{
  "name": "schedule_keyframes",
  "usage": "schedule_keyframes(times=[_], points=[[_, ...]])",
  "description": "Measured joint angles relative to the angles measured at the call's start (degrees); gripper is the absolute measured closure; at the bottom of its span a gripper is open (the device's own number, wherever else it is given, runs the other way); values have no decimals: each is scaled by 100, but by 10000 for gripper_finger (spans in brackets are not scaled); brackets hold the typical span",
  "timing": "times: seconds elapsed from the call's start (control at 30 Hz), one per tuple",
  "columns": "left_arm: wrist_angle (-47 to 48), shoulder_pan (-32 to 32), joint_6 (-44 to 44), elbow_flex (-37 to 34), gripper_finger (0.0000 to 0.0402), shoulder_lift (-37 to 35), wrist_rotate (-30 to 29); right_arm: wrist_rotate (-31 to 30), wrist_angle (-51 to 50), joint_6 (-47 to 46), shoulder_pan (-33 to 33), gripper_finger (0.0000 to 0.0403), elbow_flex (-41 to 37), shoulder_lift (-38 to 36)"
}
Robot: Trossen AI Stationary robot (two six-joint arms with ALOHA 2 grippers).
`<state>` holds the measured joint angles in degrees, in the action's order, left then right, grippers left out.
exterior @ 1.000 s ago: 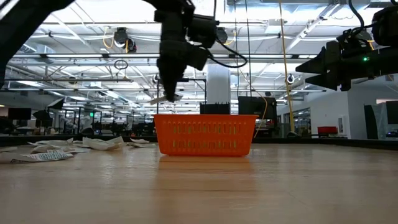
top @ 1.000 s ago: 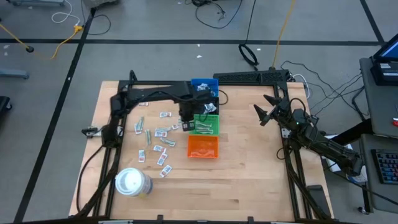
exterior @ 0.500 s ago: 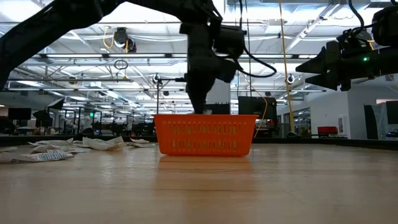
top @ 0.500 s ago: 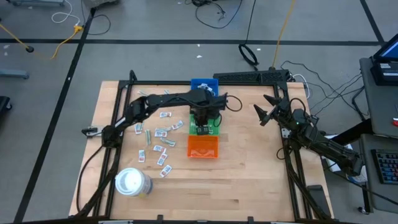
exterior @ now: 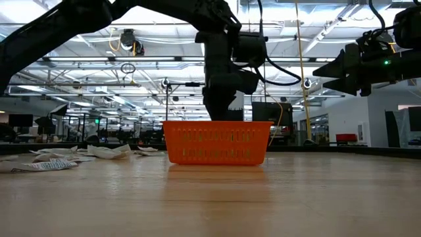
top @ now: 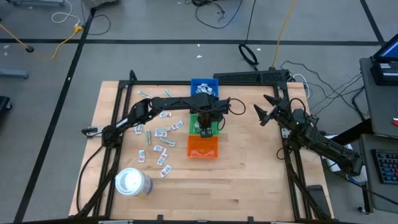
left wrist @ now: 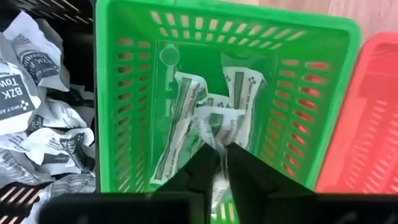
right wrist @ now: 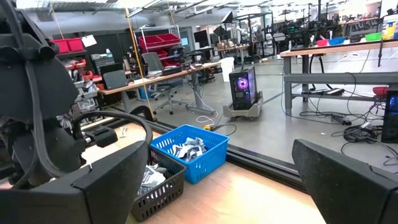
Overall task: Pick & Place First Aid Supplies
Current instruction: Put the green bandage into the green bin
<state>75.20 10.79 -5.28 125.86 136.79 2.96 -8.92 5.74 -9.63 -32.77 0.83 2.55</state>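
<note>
My left gripper [left wrist: 221, 167] points down into the green bin [top: 214, 119], shut on a slim pale green-grey wrapper [left wrist: 219, 182]. Several more such wrappers [left wrist: 186, 118] lie on that bin's floor. In the low view the gripper [exterior: 214, 116] dips behind the orange bin [exterior: 217, 141]. More first aid supplies, small white packets [top: 159, 133], lie scattered on the table to the left of the bins. My right gripper [top: 263, 112] waits open at the table's right side, raised and level. My left gripper pinches the wrapper between its two fingers [left wrist: 202, 171], coming from above and pointing down. Only a thin strip of wrapper [left wrist: 220, 177] shows in the narrow gap. The rest hangs below the fingertips [left wrist: 214, 124] over the wrappers in the green bin; whether it touches them, I cannot tell.
The orange bin [top: 203, 148] stands just near of the green one, the blue bin [top: 204, 86] farther back. A dark bin [left wrist: 81, 74] with white dark-printed packets adjoins the green bin. A large white tub [top: 132, 182] stands near the front left.
My left gripper has carried the wrapper from the green bin's left side toward the table's right and has sunk down. It now stands over the middle of the green bin, its tips behind the orange bin's rim in the low view.
</note>
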Motion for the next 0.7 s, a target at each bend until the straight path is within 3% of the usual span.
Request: schedule_keyframes(times=[0.43,0.7], points=[[168,42,567,0,165,-2,106,-1,0,0,-2,9,1,0],[146,132,1044,0,106,-194,103,0,0,0,0,9,1,-2]])
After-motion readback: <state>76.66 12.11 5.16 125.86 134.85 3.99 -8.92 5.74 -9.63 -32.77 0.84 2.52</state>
